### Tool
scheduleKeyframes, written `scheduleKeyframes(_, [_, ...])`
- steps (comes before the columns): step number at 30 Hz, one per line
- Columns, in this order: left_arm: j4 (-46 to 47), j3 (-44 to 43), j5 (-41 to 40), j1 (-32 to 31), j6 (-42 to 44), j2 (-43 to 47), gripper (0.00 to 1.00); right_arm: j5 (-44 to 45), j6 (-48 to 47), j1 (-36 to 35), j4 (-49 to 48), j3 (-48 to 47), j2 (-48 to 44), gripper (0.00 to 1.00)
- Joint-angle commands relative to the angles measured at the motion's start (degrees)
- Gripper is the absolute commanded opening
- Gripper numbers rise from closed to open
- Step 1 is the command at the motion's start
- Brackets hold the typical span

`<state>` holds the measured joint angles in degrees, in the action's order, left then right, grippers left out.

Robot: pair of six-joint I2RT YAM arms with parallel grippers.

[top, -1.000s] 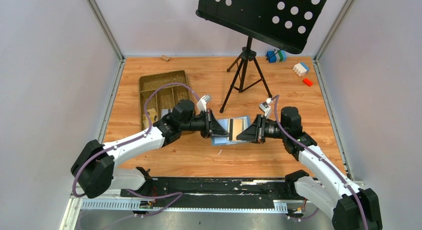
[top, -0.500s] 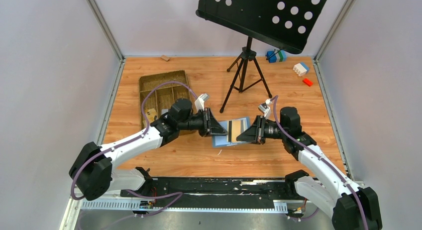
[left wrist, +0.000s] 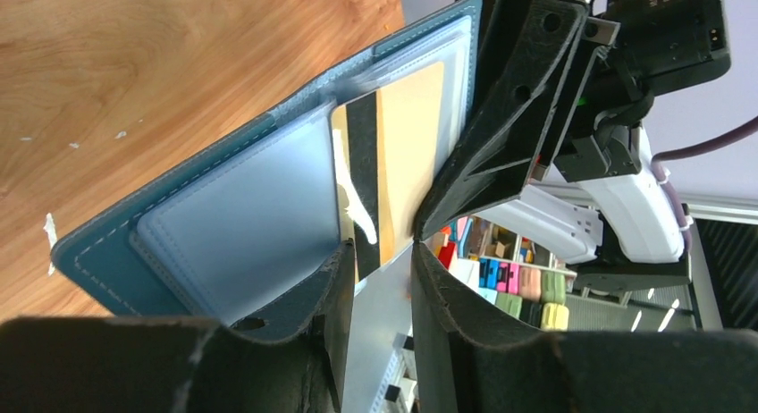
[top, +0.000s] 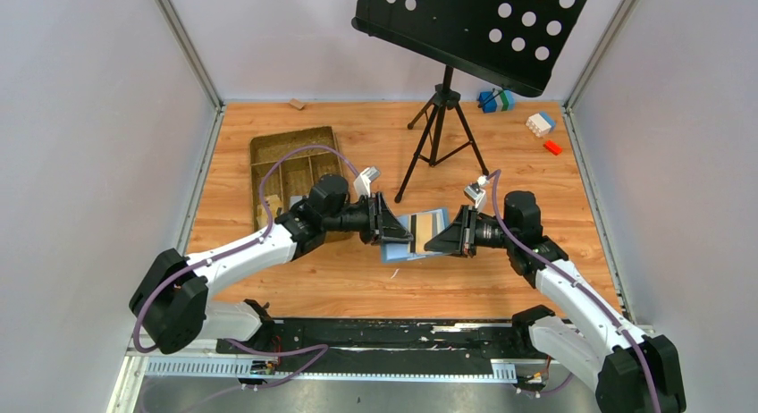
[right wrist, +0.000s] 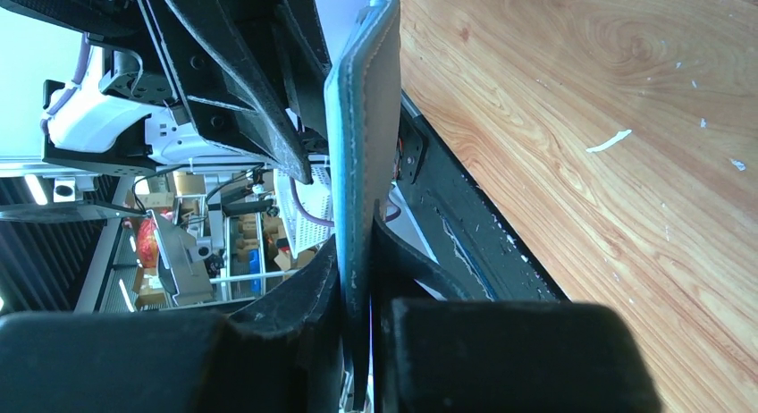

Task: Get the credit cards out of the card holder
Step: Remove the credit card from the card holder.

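The card holder [top: 394, 251] hangs open above the table between my two grippers, blue outside and pale blue inside [left wrist: 241, 207]. A credit card [left wrist: 400, 154], tan with a black stripe, sticks partway out of its inner pocket. My left gripper [left wrist: 380, 248] [top: 391, 231] is at the card's free end. Its jaws stand apart, with the card's edge just at their tips and not pinched. My right gripper [right wrist: 356, 230] [top: 438, 240] is shut on the holder's far flap, whose stitched edge [right wrist: 362, 118] runs up between the fingers. Another card, with a grey stripe, shows beside the black-striped one.
A brown compartmented tray [top: 265, 147] lies behind the left arm. A music stand's tripod [top: 442, 131] stands just behind the grippers, its black desk [top: 474, 24] overhead. Toy bricks [top: 540, 122] and a small wooden block [top: 296, 103] lie near the back wall.
The left gripper's jaws have parted from shut. The holder and both arms have barely shifted.
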<state>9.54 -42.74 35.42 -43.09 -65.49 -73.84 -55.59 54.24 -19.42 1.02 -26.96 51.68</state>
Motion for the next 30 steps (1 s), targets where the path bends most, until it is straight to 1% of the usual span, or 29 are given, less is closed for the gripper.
scheduleKeyframes(1, [-3.19,-0.76,-1.61,0.29,2.10,0.22,0.38,-1.77,0.43,0.01,-4.80,-0.64,-0.35,0.00])
scheduleKeyframes(4, [-1.11,-0.12,-0.97,0.29,0.93,-0.10,0.40,-1.78,0.44,0.00,-4.80,-0.68,-0.47,0.00])
scheduleKeyframes(6, [0.21,-0.21,-0.48,0.24,0.52,-0.45,0.44,-1.95,0.75,0.00,-5.12,-0.60,-0.40,0.00])
scheduleKeyframes(8, [2.91,-0.17,0.67,0.22,-0.82,-0.97,0.45,-2.13,1.18,0.02,-5.80,-0.38,-0.29,0.00])
scheduleKeyframes(9, [6.42,0.03,1.35,0.20,-1.96,-1.40,0.44,-2.26,1.42,0.00,-6.31,-0.20,-0.15,0.00])
scheduleKeyframes(11, [12.27,0.59,2.61,0.15,-4.93,-2.24,0.40,-2.49,1.92,0.04,-7.14,0.09,0.13,0.00])
scheduleKeyframes(13, [16.49,0.65,3.74,0.12,-7.18,-3.18,0.32,-2.63,2.17,0.00,-7.41,0.40,0.56,0.00])
scheduleKeyframes(16, [18.29,0.22,4.74,0.00,-8.13,-4.33,0.22,-2.47,2.24,0.00,-7.45,0.54,0.87,0.00])
scheduleKeyframes(17, [18.00,0.20,5.00,0.07,-7.88,-4.52,0.15,-2.33,2.28,0.00,-7.20,0.47,0.95,0.00])
scheduleKeyframes(18, [16.70,0.17,4.90,0.25,-7.16,-4.35,0.09,-2.02,2.02,0.06,-6.56,0.35,1.04,0.02])
scheduleKeyframes(20, [13.23,0.71,3.92,1.02,-5.50,-3.63,0.00,-0.85,0.92,0.25,-4.09,-0.06,1.05,0.08])
scheduleKeyframes(22, [10.79,2.12,2.93,2.90,-4.95,-2.47,0.00,0.42,-0.07,1.16,-1.70,-0.11,0.61,0.12])
scheduleKeyframes(25, [8.19,4.52,3.30,6.21,-4.15,-0.09,0.00,1.65,-0.66,2.60,1.28,0.74,-0.09,0.12])
scheduleKeyframes(30, [-5.40,3.49,3.24,11.11,4.65,3.84,0.00,3.96,-2.25,3.33,4.14,1.33,0.05,0.13])
